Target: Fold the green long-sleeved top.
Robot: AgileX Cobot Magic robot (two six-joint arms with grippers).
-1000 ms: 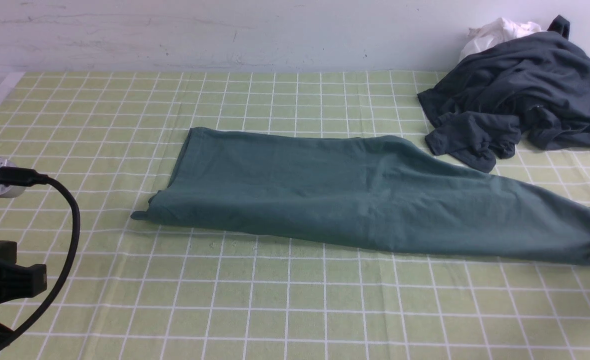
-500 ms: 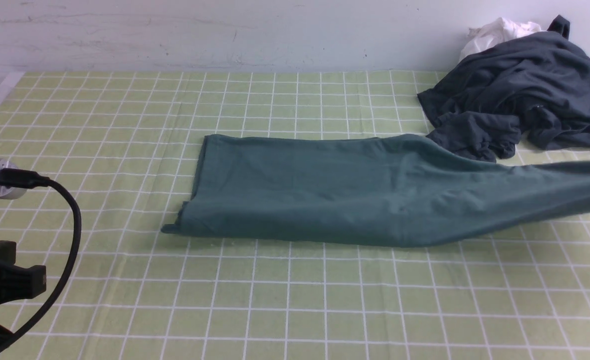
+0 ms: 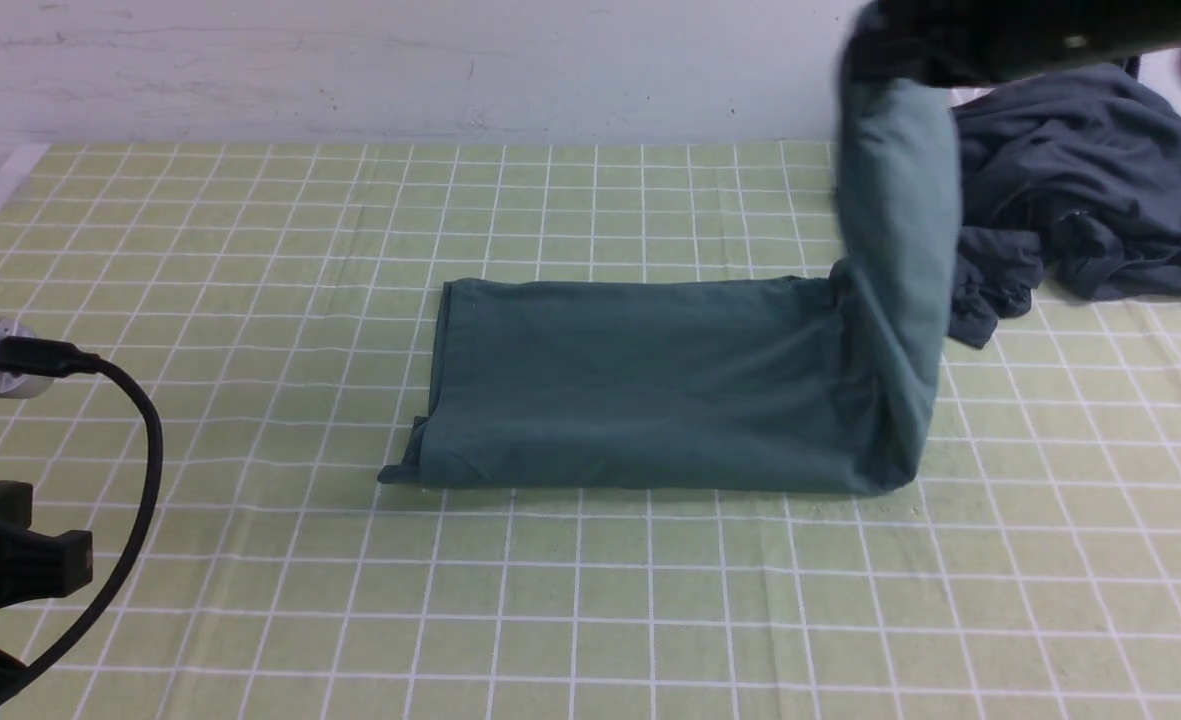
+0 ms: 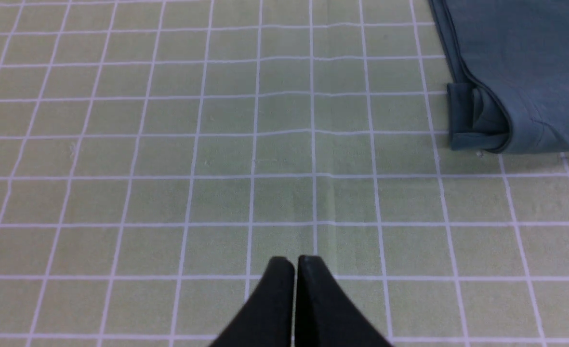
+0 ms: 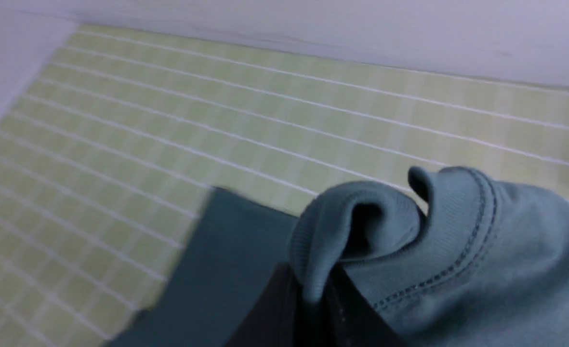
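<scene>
1. Nearest the camera, a yellow-green tablecloth (image 3: 590,620) printed with a white grid covers the whole table. At its far edge stands a plain pale wall (image 3: 400,60).
2. At the near left, the left gripper (image 4: 294,262) hovers over bare cloth, its two black fingers pressed together with nothing between them.
3. Mid-table lies the green long-sleeved top (image 3: 650,390), folded into a long, smooth band. Layered edges show at its left end.
4. The top's right end stands up off the table as a steep, nearly upright column of fabric.
5. The right gripper (image 5: 313,294) pinches a ribbed, stitched edge at the top of that column, high above the table. It is blurred in the front view.
6. The left gripper is well apart from the top; the folded left corner is the part nearest to it.
7. Behind the raised end, at the far right, sits a crumpled dark grey garment heap (image 3: 1100,180).
</scene>
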